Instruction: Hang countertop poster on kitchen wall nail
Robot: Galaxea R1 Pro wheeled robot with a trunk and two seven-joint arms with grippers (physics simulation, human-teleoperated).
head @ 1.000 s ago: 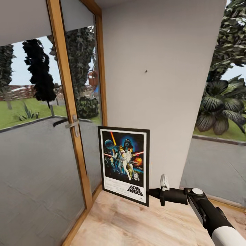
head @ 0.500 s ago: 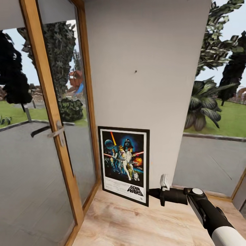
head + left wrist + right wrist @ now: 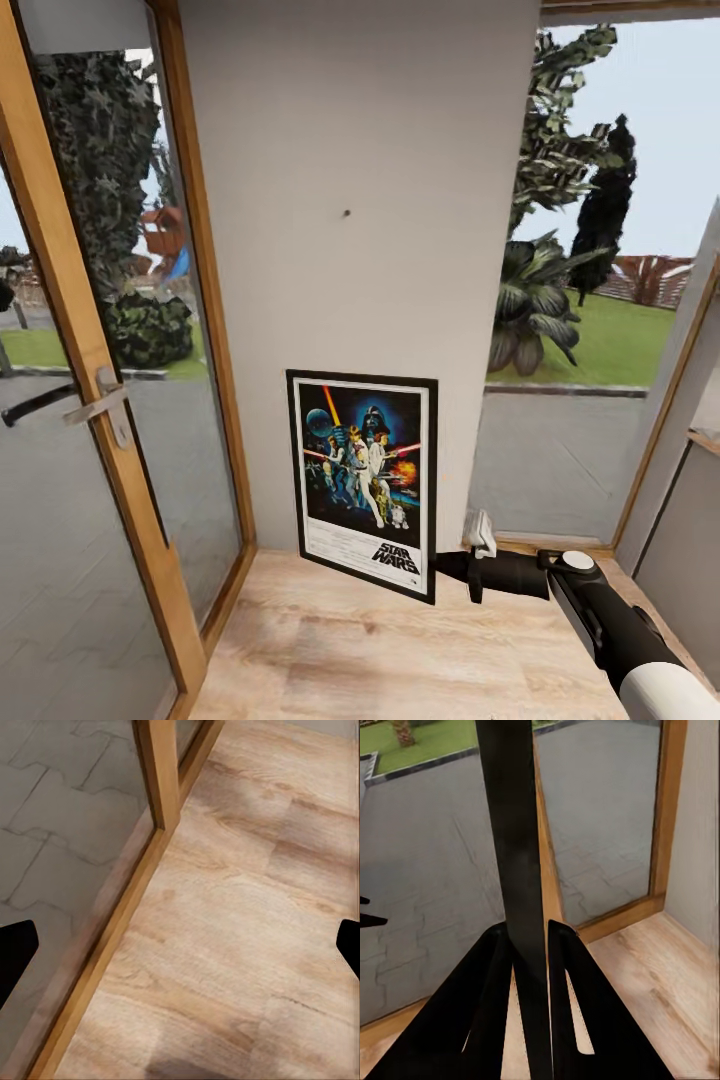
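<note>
The poster (image 3: 362, 482) hangs in the air in front of the pale grey wall (image 3: 360, 150), standing upright. The right gripper (image 3: 450, 568) pinches its edge at the lower corner, at about 4 o'clock on the poster. In the right wrist view the two black fingers (image 3: 484, 1020) squeeze the thin black edge of the poster (image 3: 514, 855) from both sides.

A tiny dark wall nail (image 3: 346, 213) sits on the wall, well above the poster at 12 o'clock. The poster is not on it yet.

A wooden door frame (image 3: 70, 330) with a metal handle (image 3: 100, 402) stands at 9 o'clock. Light wooden floor (image 3: 380, 650) lies below.

In the left wrist view, the left gripper (image 3: 180, 945) shows just two dark tips (image 3: 13, 949) far apart at the sides, so it looks open, with nothing between them but floor.
</note>
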